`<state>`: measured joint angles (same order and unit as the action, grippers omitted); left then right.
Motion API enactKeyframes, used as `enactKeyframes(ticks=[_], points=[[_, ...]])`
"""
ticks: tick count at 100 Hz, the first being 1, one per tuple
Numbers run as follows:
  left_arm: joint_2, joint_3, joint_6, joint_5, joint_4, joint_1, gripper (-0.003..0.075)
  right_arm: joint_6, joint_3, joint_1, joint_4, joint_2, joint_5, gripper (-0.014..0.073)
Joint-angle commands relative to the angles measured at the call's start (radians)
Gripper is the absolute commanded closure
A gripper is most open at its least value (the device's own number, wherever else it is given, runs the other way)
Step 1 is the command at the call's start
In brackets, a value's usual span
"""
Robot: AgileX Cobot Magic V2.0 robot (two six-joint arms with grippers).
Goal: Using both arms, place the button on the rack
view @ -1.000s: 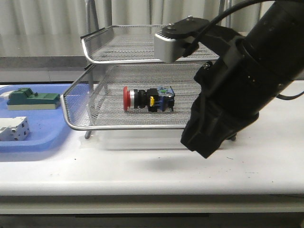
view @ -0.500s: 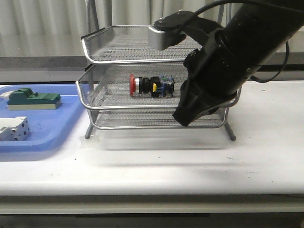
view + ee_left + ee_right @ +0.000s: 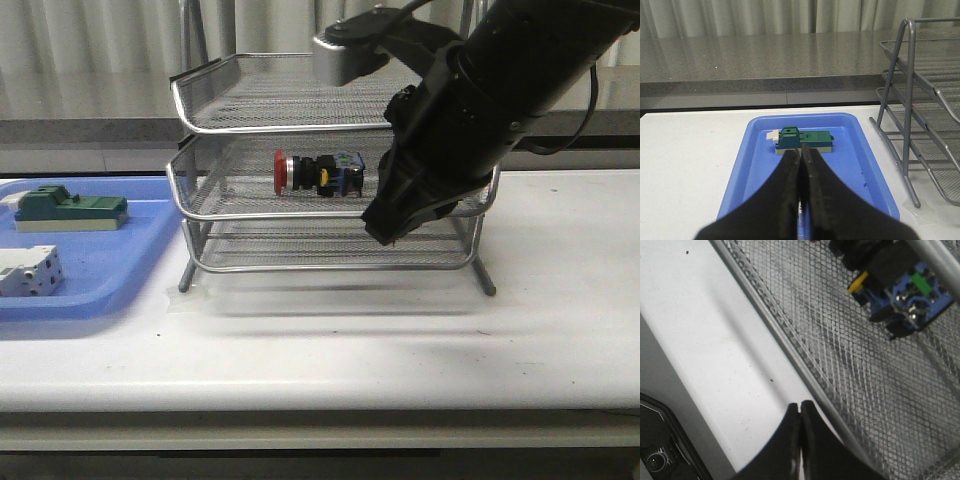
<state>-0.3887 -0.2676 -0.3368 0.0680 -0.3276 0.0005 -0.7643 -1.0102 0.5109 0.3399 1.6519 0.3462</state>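
Button (image 3: 318,174) lies on side on middle tier of rack (image 3: 205,95), red head left. Right gripper (image 3: 800,412) closed, empty, near tray's front rim (no contact visible). Left gripper (image 3: 801,165) closed over blue tray (image 3: 867,155). Advice: withdraw right arm straight, avoid nudging rim.

Lab bench, white table (image 3: 560,330), grey curtain (image 3: 90,50)

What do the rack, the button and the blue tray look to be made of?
Rack: silvery metal, fine wire mesh in a rod frame, with a slight sheen. Button: probably moulded plastic, a glossy red head and black body, with a silver collar that may be metal. Blue tray: probably plastic, smooth, one colour, rounded raised rim.
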Motion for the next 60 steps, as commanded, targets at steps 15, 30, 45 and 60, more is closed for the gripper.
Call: enactKeyframes(ticks=[15, 30, 45, 60], points=[[-0.004, -0.030, 0.010, -0.079, -0.011, 0.001, 0.0740, 0.008, -0.033, -0.005, 0.108, -0.093, 0.086, 0.0655], [-0.004, -0.030, 0.010, -0.079, -0.011, 0.001, 0.0740, 0.064, -0.032, -0.007, 0.111, -0.147, 0.102, 0.0655], [-0.004, -0.030, 0.010, -0.079, -0.011, 0.001, 0.0740, 0.125, -0.032, -0.044, 0.088, -0.210, 0.108, 0.0655], [-0.004, -0.030, 0.010, -0.079, -0.011, 0.001, 0.0740, 0.203, -0.028, -0.137, 0.067, -0.283, 0.130, 0.0655]])
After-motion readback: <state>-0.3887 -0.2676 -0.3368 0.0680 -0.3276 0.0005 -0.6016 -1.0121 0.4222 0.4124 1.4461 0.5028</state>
